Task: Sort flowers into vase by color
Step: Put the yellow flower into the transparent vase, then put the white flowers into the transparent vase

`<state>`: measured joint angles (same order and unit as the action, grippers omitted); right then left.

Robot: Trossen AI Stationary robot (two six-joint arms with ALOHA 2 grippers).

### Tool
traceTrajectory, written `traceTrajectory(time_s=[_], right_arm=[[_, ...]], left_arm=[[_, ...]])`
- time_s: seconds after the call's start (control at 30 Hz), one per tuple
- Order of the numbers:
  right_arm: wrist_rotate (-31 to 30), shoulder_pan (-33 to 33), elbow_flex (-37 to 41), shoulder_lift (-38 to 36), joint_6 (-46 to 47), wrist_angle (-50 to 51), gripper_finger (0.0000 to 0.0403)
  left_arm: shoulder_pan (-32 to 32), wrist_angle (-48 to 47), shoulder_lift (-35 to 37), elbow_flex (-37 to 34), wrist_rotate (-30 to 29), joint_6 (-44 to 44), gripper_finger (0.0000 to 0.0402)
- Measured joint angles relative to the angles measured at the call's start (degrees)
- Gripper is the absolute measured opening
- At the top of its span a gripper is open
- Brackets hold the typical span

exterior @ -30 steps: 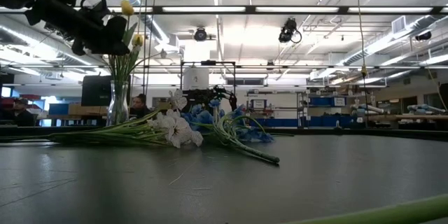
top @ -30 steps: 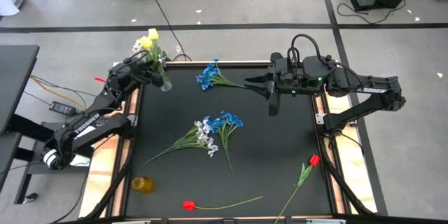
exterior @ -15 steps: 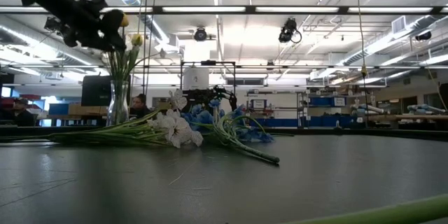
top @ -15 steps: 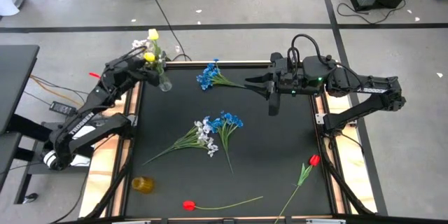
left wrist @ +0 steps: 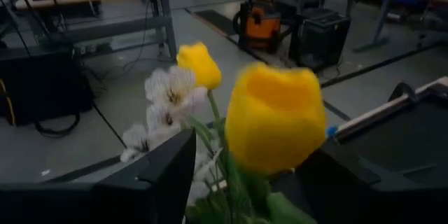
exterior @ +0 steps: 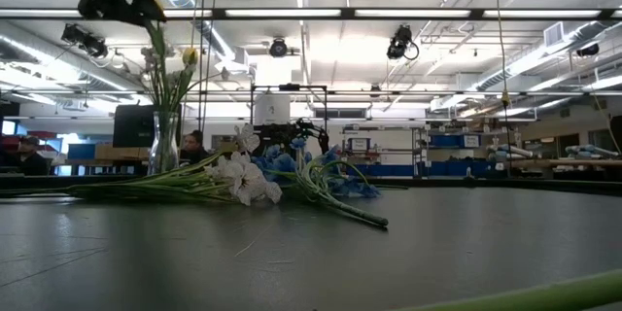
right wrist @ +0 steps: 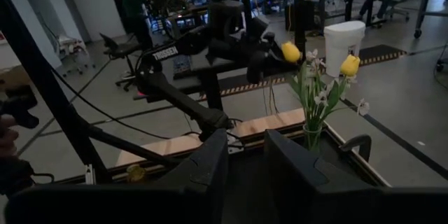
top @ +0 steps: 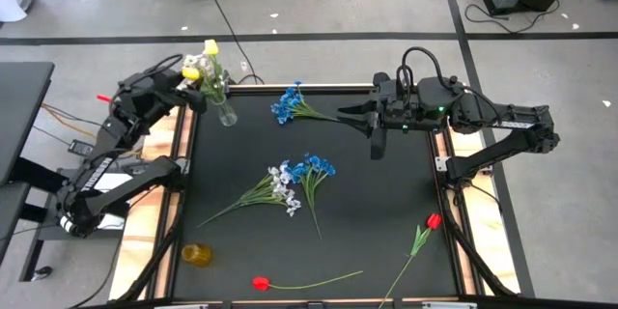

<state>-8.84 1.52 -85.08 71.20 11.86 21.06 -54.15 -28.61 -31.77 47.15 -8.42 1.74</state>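
Seen from the left wrist, a yellow tulip fills the gap between the left gripper's two dark fingers, which stand apart with no contact visible. Behind it rise a second yellow tulip and white blossoms, all standing in the glass vase at the tabletop's far left corner. A blue and white bunch lies mid-tabletop, a blue cluster near the far edge, and two red tulips along the near edge. The right gripper hovers above the right side, fingers narrowly parted, holding nothing
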Motion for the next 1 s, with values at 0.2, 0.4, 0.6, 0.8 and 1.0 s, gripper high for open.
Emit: traceTrajectory(time_s=[0.2,0.4,0.6,0.8,1.0], right_arm=[[0.00,0.00,0.00,-0.02,0.00,0.00,0.0104],[0.00,0.00,0.00,-0.01,-0.01,0.00,0.0104],[0.00,0.00,0.00,-0.02,-0.01,0.00,0.0104],[0.00,0.00,0.00,-0.02,0.00,0.00,0.0104],[0.00,0.00,0.00,0.00,0.00,0.00,0.0104]], left_arm=[[0.00,-0.08,-0.38,-6.20,-0.77,2.81,0.0249],[0.27,-2.62,-0.37,-6.05,0.37,5.69,0.0297],[0.76,-9.63,-0.31,-0.60,0.51,4.96,0.0334],[0.76,-13.38,-0.31,4.43,-0.97,3.08,0.0337],[0.76,-18.53,-0.33,12.03,-0.99,0.17,0.0337]])
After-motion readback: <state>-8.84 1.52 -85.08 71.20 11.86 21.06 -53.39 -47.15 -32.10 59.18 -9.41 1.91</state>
